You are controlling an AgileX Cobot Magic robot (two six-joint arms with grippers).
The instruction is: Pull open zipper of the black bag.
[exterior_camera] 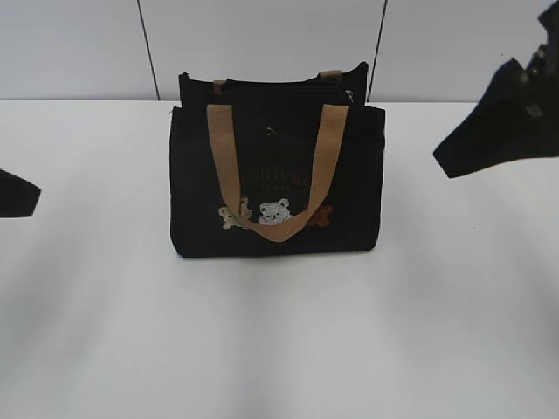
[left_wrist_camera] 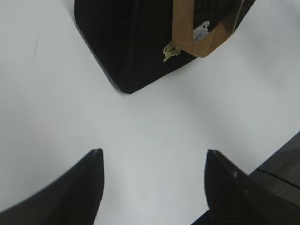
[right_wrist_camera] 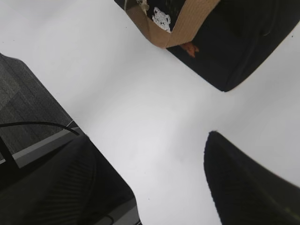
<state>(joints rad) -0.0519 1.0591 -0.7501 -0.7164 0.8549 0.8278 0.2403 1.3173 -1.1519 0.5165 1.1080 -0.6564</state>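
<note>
The black bag stands upright in the middle of the white table, tan handle hanging over its front with the white bear print. The zipper runs as a dark line along the top edge; I cannot make out its pull. My left gripper is open and empty, raised over the table, short of the black bag's left corner. My right gripper is also open and empty, raised to the right of the black bag. In the exterior view the left gripper shows at the left edge, the right gripper high at the right.
The white table stretches wide around the bag. A pale panelled wall stands close behind it. In the right wrist view the table's edge, a cable and grey floor show at the left.
</note>
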